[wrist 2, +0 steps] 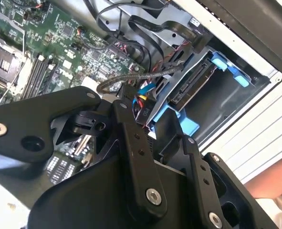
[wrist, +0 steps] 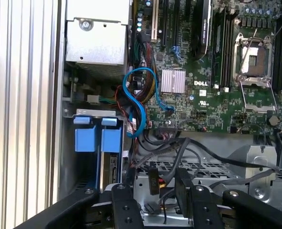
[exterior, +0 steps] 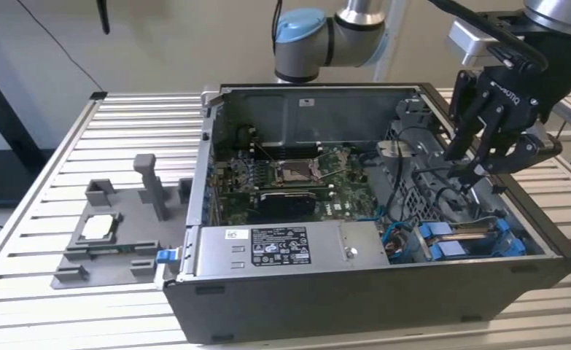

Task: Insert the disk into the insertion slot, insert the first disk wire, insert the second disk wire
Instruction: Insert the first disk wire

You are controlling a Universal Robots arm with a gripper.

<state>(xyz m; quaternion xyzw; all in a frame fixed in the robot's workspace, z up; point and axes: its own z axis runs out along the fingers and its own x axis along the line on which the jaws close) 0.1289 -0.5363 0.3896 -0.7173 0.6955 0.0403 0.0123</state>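
Atop the slatted tabletop (exterior: 22,306), in the open case (exterior: 363,292), we see the disk (exterior: 470,237) seated in its slot (wrist: 95,113), with the hand (exterior: 472,169) just beside it part open around a wire plug (wrist 2: 143,109); wiring, we judge, is unfinished.

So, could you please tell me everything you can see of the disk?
The disk is a flat grey drive clipped in a bright blue plastic carrier, whose tabs show at its ends. It sits inside the insertion slot at a corner of the open case, with loose wires close beside it.
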